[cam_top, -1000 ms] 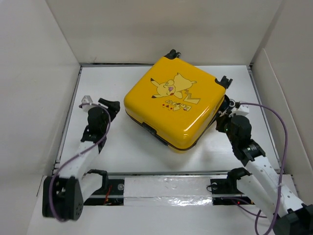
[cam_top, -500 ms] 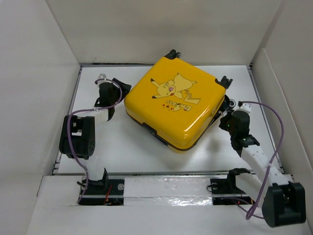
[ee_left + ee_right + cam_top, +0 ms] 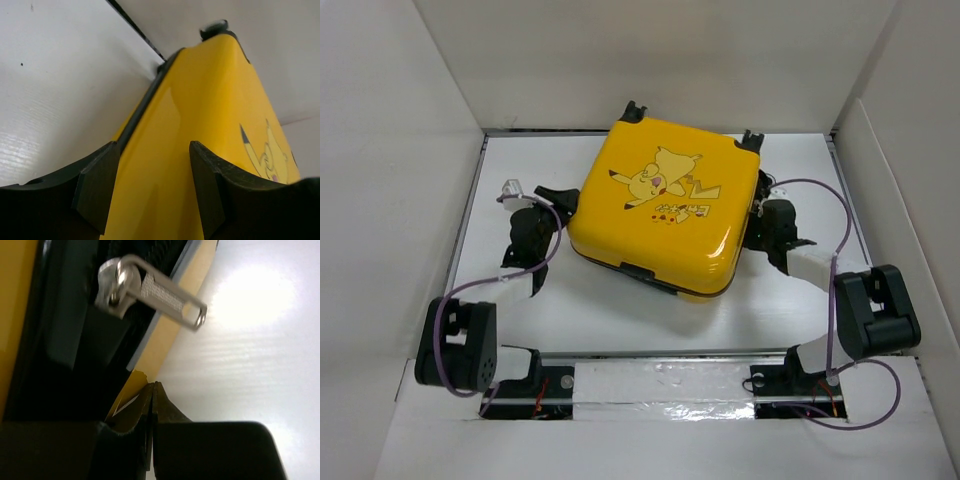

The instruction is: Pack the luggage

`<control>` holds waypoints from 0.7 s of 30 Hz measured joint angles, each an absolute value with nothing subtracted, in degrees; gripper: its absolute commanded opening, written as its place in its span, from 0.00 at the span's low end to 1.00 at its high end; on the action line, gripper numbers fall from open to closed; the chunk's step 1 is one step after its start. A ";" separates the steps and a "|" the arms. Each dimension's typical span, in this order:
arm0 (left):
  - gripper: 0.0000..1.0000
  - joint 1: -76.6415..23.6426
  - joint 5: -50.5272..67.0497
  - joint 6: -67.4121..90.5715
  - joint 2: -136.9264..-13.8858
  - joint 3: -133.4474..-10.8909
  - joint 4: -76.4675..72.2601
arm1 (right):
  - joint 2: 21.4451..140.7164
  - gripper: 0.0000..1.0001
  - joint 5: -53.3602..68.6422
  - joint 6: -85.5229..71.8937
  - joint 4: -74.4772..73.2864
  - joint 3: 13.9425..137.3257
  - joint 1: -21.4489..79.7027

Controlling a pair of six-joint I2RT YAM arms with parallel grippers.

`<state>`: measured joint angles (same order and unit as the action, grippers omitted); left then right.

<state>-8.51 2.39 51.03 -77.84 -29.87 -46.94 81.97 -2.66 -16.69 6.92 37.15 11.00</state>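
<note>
Near edge of tabletop: both arm bases, elbows folded outward.

Mid-table, left: left gripper at the left side of the luggage, jaws spread. From left wrist, yellow shell and black seam filling the gap between the two fingers. Cannot tell whether touching.

Mid-table, right: right gripper hard against luggage's right side, jaws pressed together with nothing between. Tips right beside the black zipper band. Silver zipper pull lying just past the tips, not pinched.

Centre to far half of tabletop: luggage lying flat, closed, cartoon print up, turned slightly askew. Black handle on the near side. Black wheels toward the far edge, close to the back wall.
</note>
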 measured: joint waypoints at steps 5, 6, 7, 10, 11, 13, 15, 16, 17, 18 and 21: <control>0.55 -10.87 -0.54 50.15 -68.53 -24.29 -46.59 | 86.70 0.04 -1.02 -15.51 8.45 41.21 12.03; 0.56 -11.29 -1.02 49.71 -66.83 -23.86 -45.56 | 86.98 0.07 -0.99 -15.31 8.51 41.63 12.29; 0.56 -11.70 -1.28 49.23 -65.23 -23.77 -44.03 | 87.02 0.10 -0.93 -15.25 8.54 41.87 12.53; 0.56 -12.29 -2.42 47.29 -61.21 -24.29 -38.65 | 86.72 0.21 -0.43 -16.01 8.56 41.95 13.41; 0.56 -12.45 -3.18 46.83 -59.57 -24.62 -36.21 | 86.43 0.24 -0.12 -16.45 8.54 41.91 13.45; 0.56 -13.21 -4.69 46.26 -55.68 -25.06 -31.79 | 84.86 0.36 0.73 -16.82 8.51 41.54 13.45; 0.54 -14.35 -5.63 45.98 -50.92 -25.67 -28.08 | 82.00 0.50 1.63 -16.84 8.23 40.71 13.19; 0.50 -14.98 -5.91 46.04 -48.36 -26.17 -26.70 | 80.42 0.53 2.02 -16.75 8.21 40.29 12.97; 0.41 -15.46 -6.37 46.19 -45.98 -26.44 -25.85 | 78.87 0.54 2.61 -16.80 8.29 39.77 12.62; 0.36 -15.92 -6.85 46.74 -43.16 -26.46 -25.06 | 77.45 0.54 3.16 -16.88 8.32 39.09 12.34; 0.13 -16.01 -9.54 48.88 -36.05 -24.51 -22.61 | 73.36 0.41 5.48 -17.06 8.78 36.49 11.88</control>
